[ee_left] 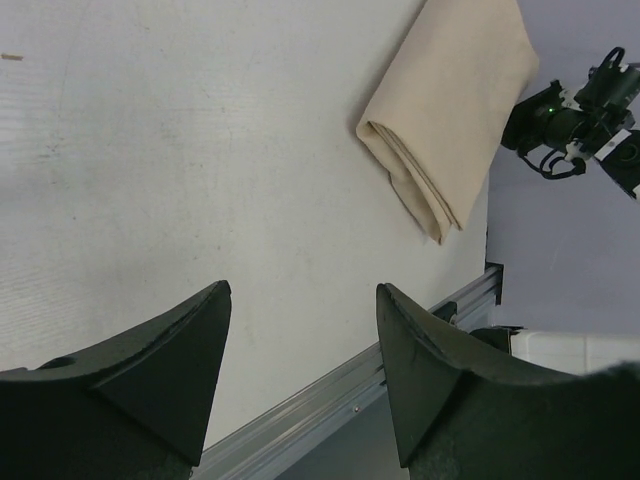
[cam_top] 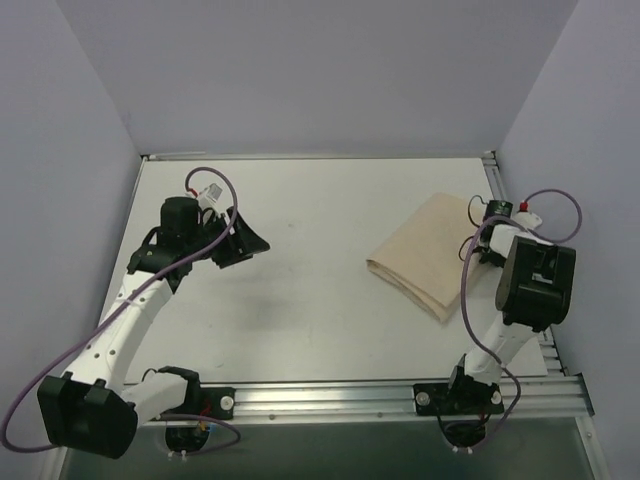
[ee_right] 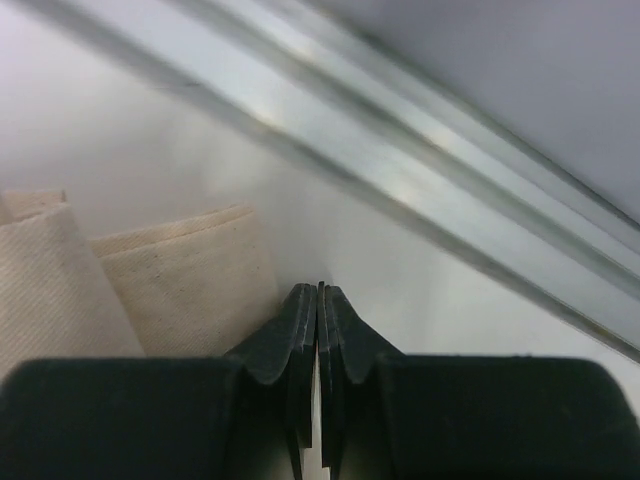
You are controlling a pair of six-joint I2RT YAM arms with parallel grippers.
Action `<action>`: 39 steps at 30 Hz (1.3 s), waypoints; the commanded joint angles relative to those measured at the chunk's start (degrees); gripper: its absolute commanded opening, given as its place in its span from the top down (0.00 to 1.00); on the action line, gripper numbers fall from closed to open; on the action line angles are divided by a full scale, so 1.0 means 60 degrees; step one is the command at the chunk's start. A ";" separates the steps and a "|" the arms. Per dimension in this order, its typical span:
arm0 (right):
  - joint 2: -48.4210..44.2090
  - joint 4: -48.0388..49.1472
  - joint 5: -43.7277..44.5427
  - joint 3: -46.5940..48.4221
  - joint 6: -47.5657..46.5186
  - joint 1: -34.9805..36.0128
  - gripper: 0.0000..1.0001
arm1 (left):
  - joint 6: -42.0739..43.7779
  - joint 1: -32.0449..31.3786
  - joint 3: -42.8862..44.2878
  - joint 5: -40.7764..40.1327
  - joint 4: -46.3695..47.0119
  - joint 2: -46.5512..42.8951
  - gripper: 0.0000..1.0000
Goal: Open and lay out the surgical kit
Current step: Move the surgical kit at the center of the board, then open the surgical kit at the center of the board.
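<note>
Right hand (ee_right: 318,290) is clenched, its two black fingers (ee_right: 296,330) pressed flat against each other, with no cloth seen between them. It sits low at the right edge of the folded cloth wrap (ee_right: 190,270), whose corner lies just beside the left finger; whether cloth and finger touch cannot be told.

In the overhead view the beige cloth wrap (cam_top: 425,255) is a folded, slanted rectangle lying flat on the right side of the desk (cam_top: 300,310), close to the right edge. Its stacked fold layers show along the near-left end in the left wrist view (ee_left: 420,190).

Beyond the wrap, a blurred aluminium rail (ee_right: 400,180) runs diagonally across the right wrist view.

Left hand (ee_left: 303,288) is released, its dark fingers (ee_left: 170,370) spread with only bare desk between them. It hangs over the left part of the desk, well apart from the wrap. Another aluminium rail (cam_top: 330,398) at the near edge carries both arm bases.
</note>
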 commanded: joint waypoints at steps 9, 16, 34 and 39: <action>0.1986 -0.1686 -0.3635 0.3025 -0.0820 0.2557 0.98 | -0.0019 -0.0266 0.2790 -0.1010 -0.3154 0.1294 0.27; 0.0394 -0.4056 -0.4059 0.3906 -0.1230 0.1679 0.40 | 0.1078 -0.0296 0.3818 -0.1055 -0.4081 0.2231 0.16; -0.1912 -0.2112 -0.8926 0.0785 -0.2211 0.1736 0.30 | 0.2017 -0.0340 0.4273 -0.0630 -0.4374 0.2862 0.15; -0.1605 -0.1950 -0.8881 0.0742 -0.2300 0.1751 0.33 | 0.2076 -0.0340 0.4479 -0.0718 -0.4463 0.2921 0.15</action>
